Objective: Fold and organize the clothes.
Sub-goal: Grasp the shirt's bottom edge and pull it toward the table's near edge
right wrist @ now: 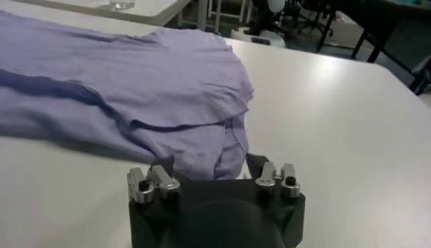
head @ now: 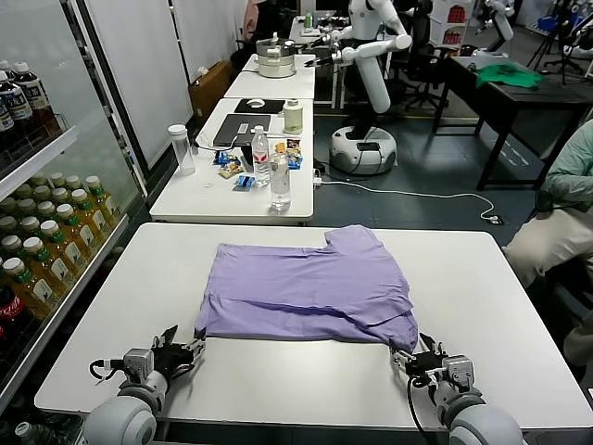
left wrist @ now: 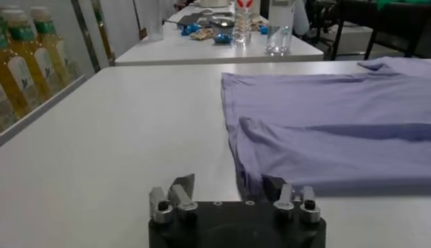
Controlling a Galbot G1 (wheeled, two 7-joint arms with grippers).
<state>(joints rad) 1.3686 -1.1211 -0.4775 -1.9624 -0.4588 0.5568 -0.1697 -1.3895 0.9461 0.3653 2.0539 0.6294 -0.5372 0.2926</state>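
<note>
The lavender T-shirt (head: 310,283) is lying folded mid-table (head: 482,278). The left gripper (head: 182,350) is sitting with jaws apart at its near-left corner, grasping nothing. The right gripper (head: 414,357) is straddling the near-right corner, jaws spread.

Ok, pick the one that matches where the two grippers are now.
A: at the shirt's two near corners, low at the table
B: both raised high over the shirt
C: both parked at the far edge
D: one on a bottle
A: the left gripper and the right gripper sit low at the near corners of the lavender T-shirt on the white table.
</note>
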